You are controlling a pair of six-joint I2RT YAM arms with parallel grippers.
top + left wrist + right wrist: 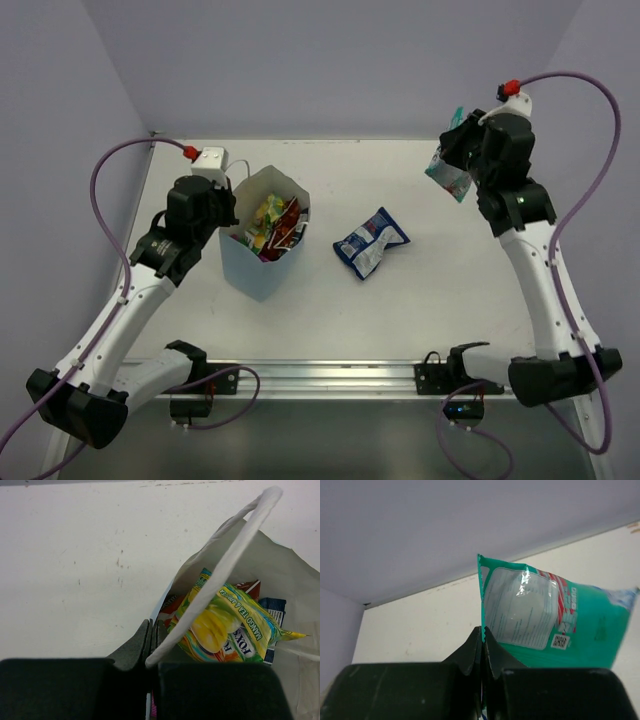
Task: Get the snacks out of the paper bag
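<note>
So the paper bag (262,245) is standing upright left of the table's (450,300) middle, mouth pointing straight up, long axis vertical. The left gripper (152,630) is at its left rim with the jaws squeezed together on the bag's edge. In the left wrist view one white loop handle (220,575) cuts diagonally across the opening.

Inside, the yellow-green packet (225,625) sits on top, lying slanted with one corner poking toward the right wall. A red packet (290,222) and a bit of a blue one (272,610) peek out from under and behind it.

One blue-white packet (372,242) is lying flat on the table, just right of the bag and not touching it. Its long axis runs diagonally, near-left to far-right.

The right gripper (482,635) is up in the air over the far right corner, jaws clamped on one edge of the teal-green packet (545,620). From the wrist cam the packet sticks out to the right of the fingers, long axis roughly sideways and back label facing the camera.
</note>
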